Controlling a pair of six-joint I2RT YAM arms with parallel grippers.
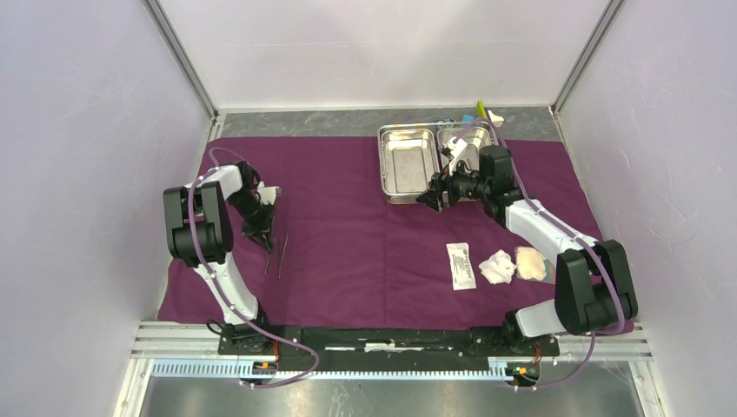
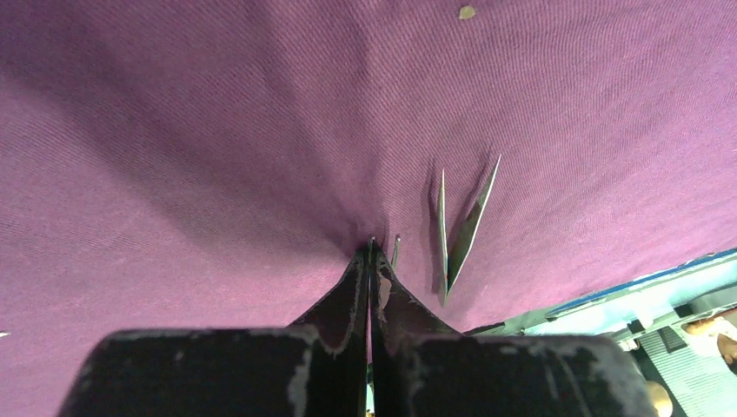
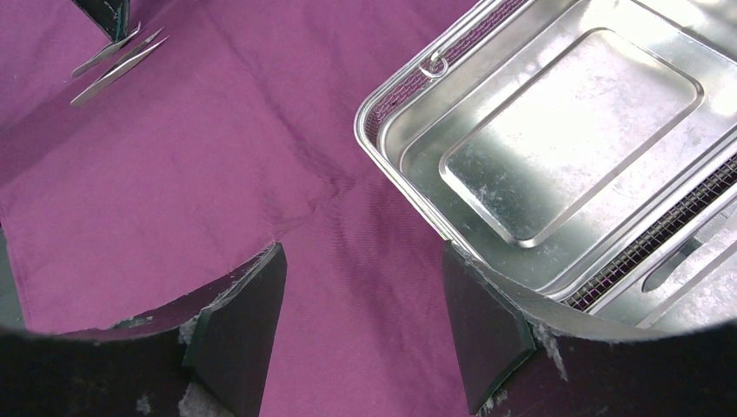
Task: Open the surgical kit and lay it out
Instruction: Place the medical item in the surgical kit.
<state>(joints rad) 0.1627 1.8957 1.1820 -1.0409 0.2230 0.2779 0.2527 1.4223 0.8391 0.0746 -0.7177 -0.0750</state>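
Left jaws: together, tips down on the plum cloth (image 2: 217, 130), just beside the tweezers (image 2: 469, 228); cannot tell if anything is pinched.
Right jaws: apart, nothing between, over the cloth at the near-left corner of the steel tray (image 3: 565, 130).
Cloth: spread flat over most of the table (image 1: 330, 122).
Tray: far-right part of the table, two compartments side by side.
Tweezers: left side of the table, on the cloth.
White packet (image 1: 461, 265): near-right part, flat on the cloth.
Gauze pads (image 1: 497, 267): just right of the packet.
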